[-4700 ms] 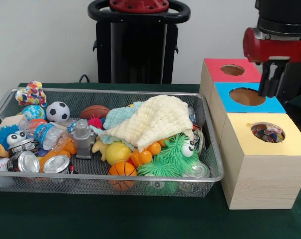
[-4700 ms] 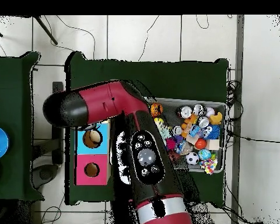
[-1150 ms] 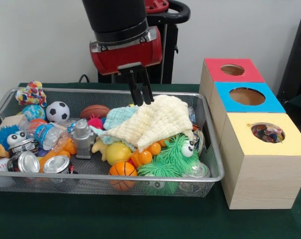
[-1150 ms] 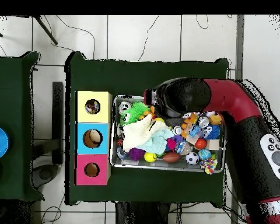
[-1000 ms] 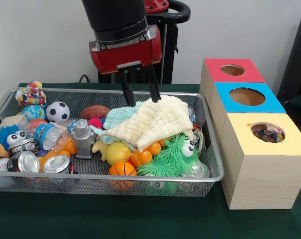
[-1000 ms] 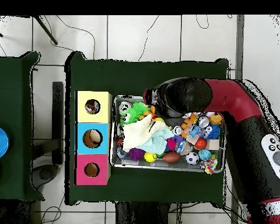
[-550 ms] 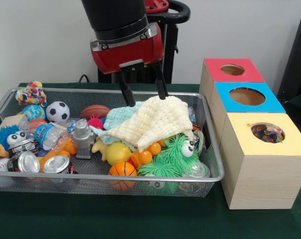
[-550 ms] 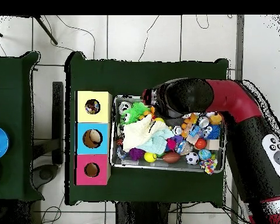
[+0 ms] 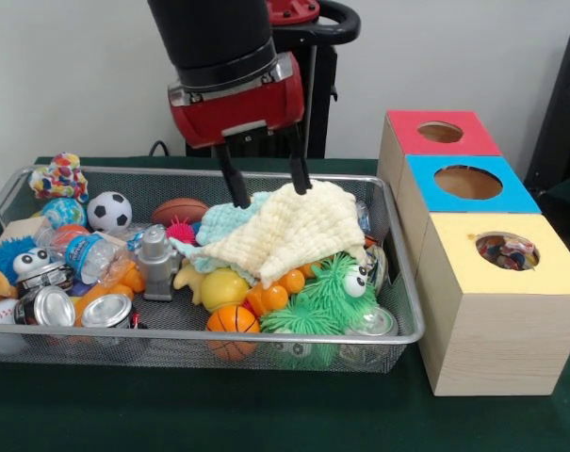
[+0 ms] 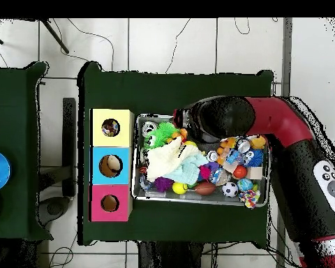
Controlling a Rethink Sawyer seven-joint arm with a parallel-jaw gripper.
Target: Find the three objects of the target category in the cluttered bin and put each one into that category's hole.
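Observation:
My gripper hangs open over the front middle of the wire mesh bin. One finger hangs clear of the teal knitted cloth. The other finger stands clear of the top edge of the cream knitted cloth, which is draped over the toys. Three wooden boxes stand beside the bin, with a red top, a blue top and a yellow top, each with a round hole. In the overhead view the arm hides the gripper, and the cream cloth shows beside it.
The bin holds a soccer ball, a football, a small basketball, metal cans, a grey robot figure, a green fuzzy toy and a yellow duck. Small items show inside the yellow box's hole.
The arm swung from above the blue box to over the bin. The gripper went from shut to open.

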